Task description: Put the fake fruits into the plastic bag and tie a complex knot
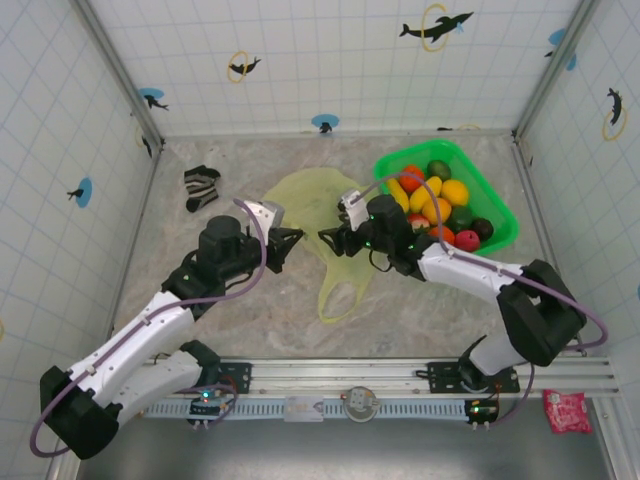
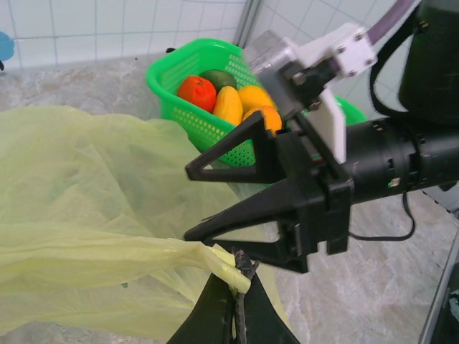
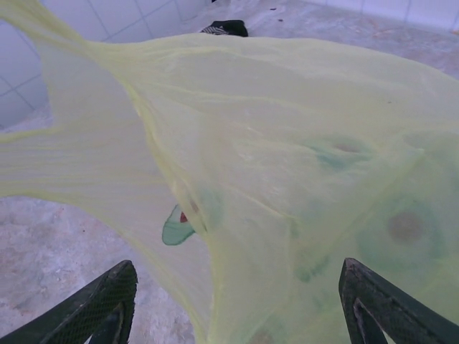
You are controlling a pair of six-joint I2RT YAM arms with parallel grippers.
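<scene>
Beside one plastic bag [image 1: 305,195], one green basket [image 1: 497,202] holds roughly ten fake fruits [image 1: 455,192].

plastic bag [image 1: 318,200]: translucent pale yellow, faint darker greenish spots
basket [image 1: 497,203]: bright green, mesh sides
fake fruits [image 1: 454,192]: orange, yellow, red, dark green, near-black
sock [image 1: 201,187]: black and white stripes
table [image 1: 420,315]: mottled grey-beige stone
walls [image 1: 330,60]: white tile grid, black dolphin stickers ringed yellow or on blue
</scene>
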